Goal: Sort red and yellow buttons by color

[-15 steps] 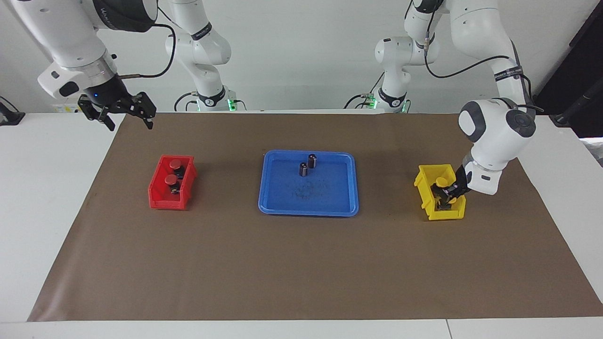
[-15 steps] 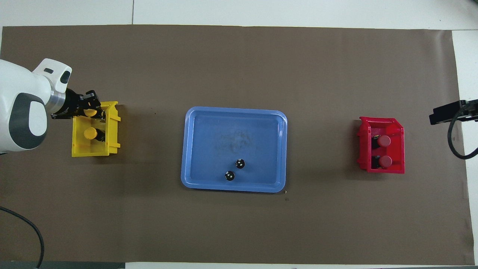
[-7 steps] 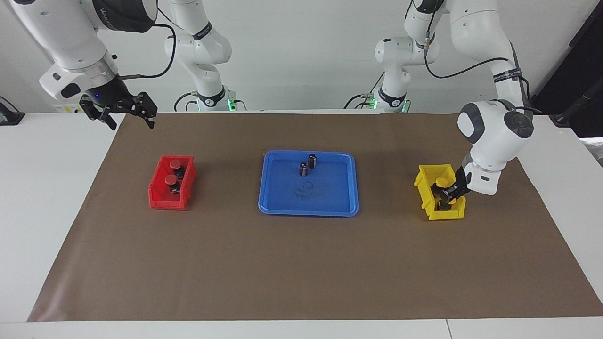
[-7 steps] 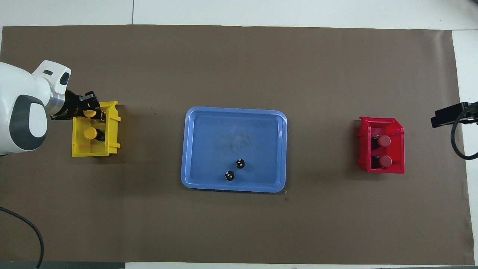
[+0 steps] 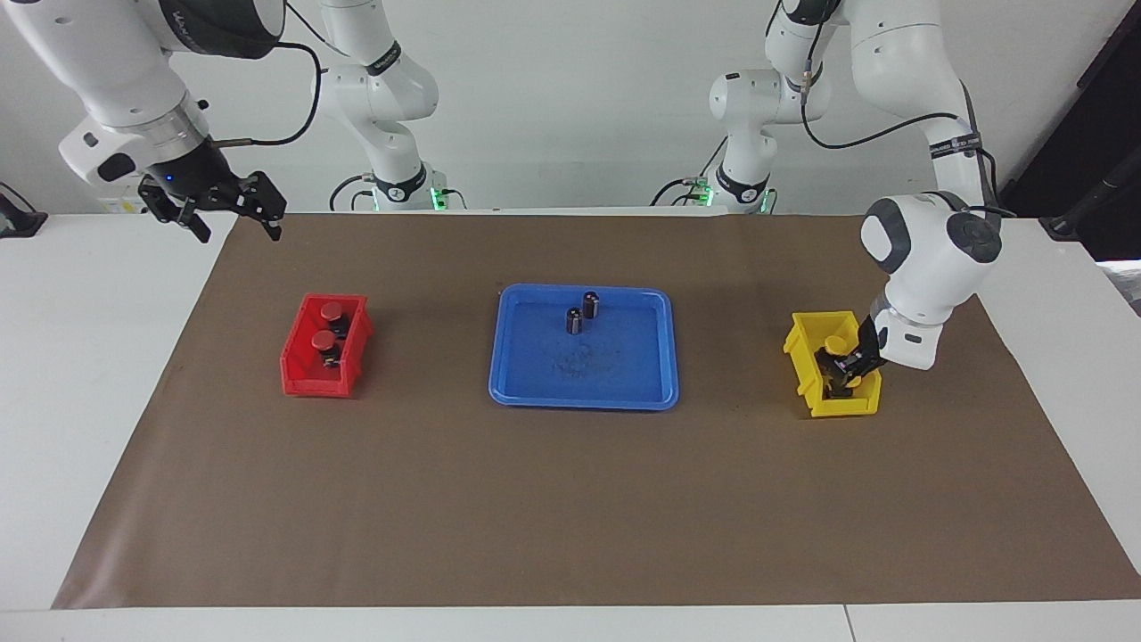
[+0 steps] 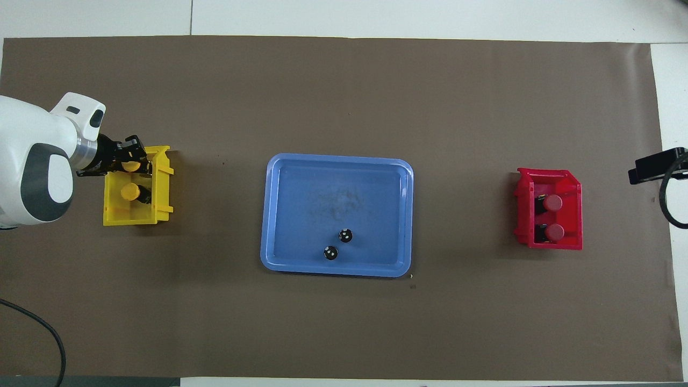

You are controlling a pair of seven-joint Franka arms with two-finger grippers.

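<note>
Two red buttons [image 5: 332, 310] [image 5: 323, 340] sit in the red bin [image 5: 303, 379]; they also show in the overhead view [image 6: 552, 202] [image 6: 554, 232]. Two yellow buttons lie in the yellow bin [image 5: 802, 343]: one nearer the robots [image 5: 835, 344] [image 6: 129, 192], one farther [image 6: 130, 165]. My left gripper [image 5: 847, 370] [image 6: 130, 158] reaches down into the yellow bin at the farther yellow button and hides most of it in the facing view. My right gripper [image 5: 227, 214] is open and empty, raised over the mat's end edge on the right arm's side.
A blue tray [image 5: 584, 397] [image 6: 336, 271] stands mid-table between the bins. Two dark capless cylinders [image 5: 591, 303] [image 5: 574, 320] stand in it near the robots' edge. A brown mat [image 5: 535, 517] covers the table.
My right gripper has hardly moved. My left arm has shifted slightly at the yellow bin. The buttons have not moved.
</note>
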